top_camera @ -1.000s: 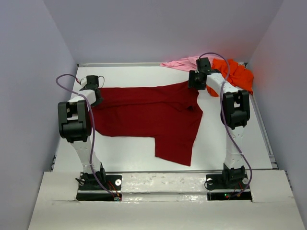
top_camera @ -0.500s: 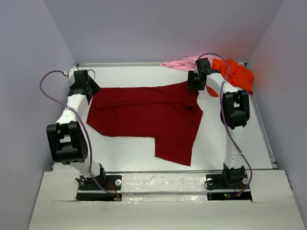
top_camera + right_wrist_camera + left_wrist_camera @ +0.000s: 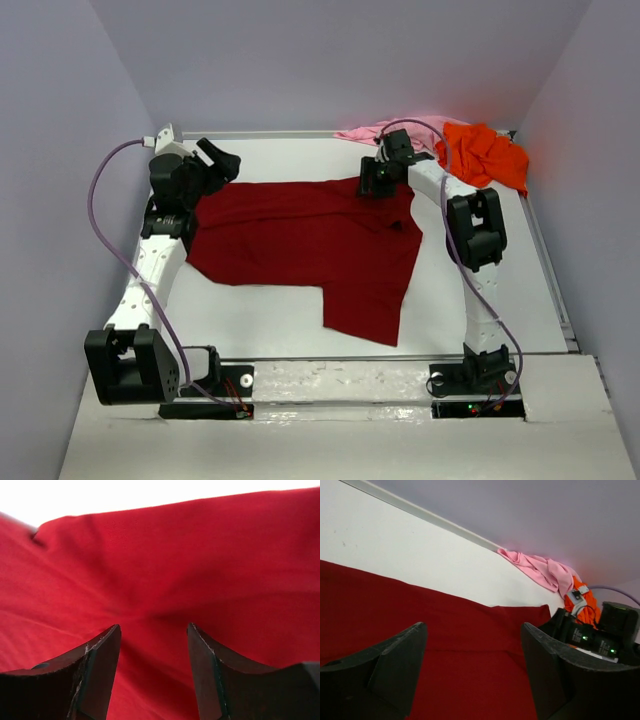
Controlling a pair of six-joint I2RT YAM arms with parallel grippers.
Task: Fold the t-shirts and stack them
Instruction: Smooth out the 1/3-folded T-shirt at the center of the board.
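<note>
T-shirt (image 3: 310, 235), crimson, lies spread by gaping left tool (image 3: 472, 629), right tool (image 3: 153, 627).

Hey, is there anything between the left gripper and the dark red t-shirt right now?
Nothing visible. The left gripper hangs open by the far left corner of the dark red t-shirt, with that cloth and bare table ahead. The pink t-shirt and orange t-shirt lie bunched in the far right corner.

L arm (image 3: 148, 275) stretched far along the left side, wrist up. L hand (image 3: 215, 160) points right, fingers wide apart. R arm (image 3: 470, 230) reaches far, elbow bent, forearm angled left. R hand (image 3: 372, 180) tipped down, fingers parted.
</note>
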